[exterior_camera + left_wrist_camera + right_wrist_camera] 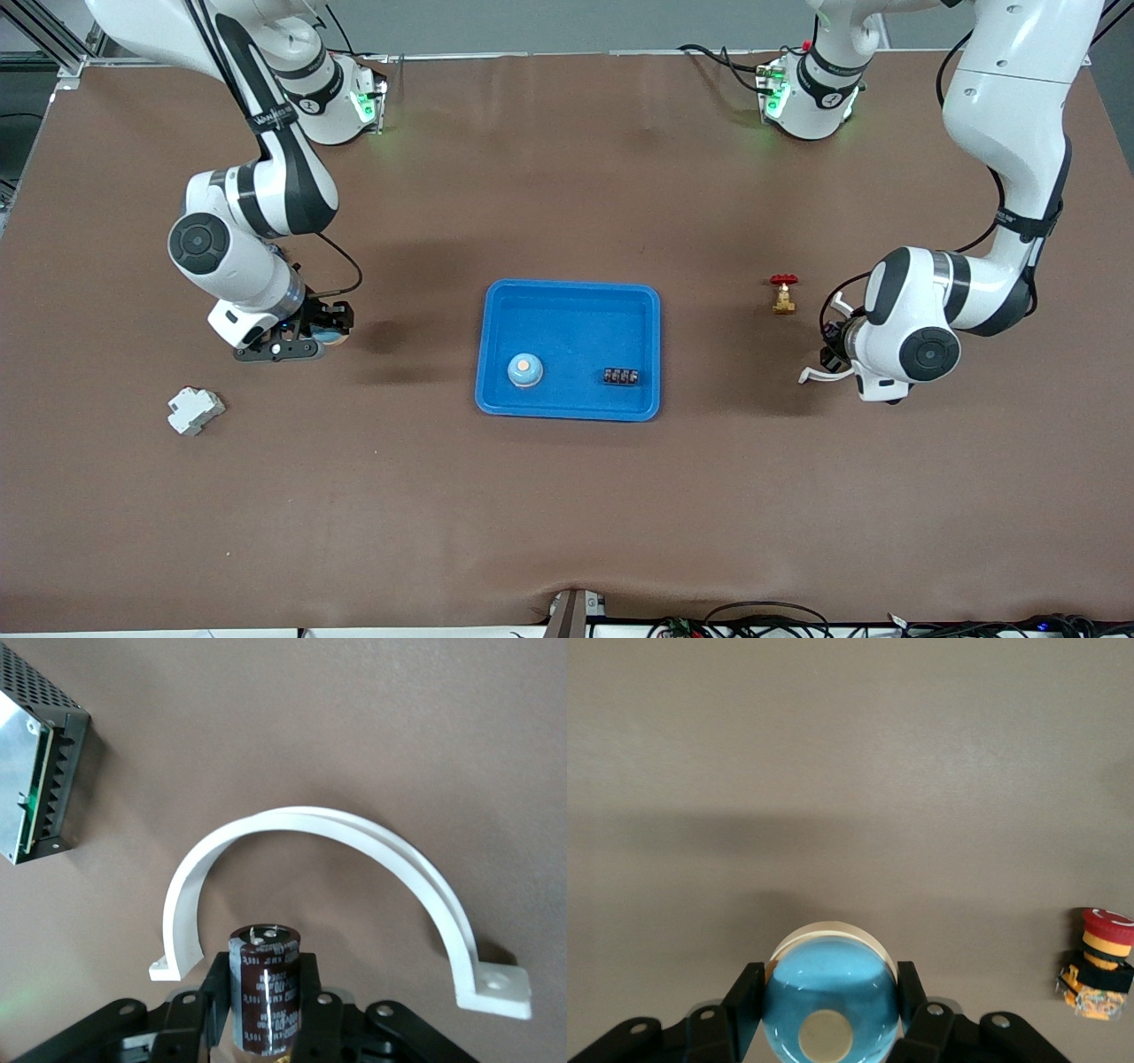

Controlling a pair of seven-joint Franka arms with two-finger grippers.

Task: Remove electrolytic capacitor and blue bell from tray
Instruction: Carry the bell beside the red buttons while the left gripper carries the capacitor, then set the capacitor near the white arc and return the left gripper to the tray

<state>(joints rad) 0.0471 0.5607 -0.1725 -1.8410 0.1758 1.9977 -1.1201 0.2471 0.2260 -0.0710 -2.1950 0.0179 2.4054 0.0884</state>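
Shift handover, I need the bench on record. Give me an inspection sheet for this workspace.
Surface: brown mat, blue tray at centre.
Job's things: capacitor and blue bell, both held.
Clutter: second bell, terminal block in tray; pipe clamp, power supply, brass valve, circuit breaker, emergency-stop button on mat.
Grippers: left gripper shut on capacitor by pipe clamp; right gripper shut on blue bell above mat.
Cables: bundle at table's camera-side edge.
Surroundings: aluminium frame near right arm's base.
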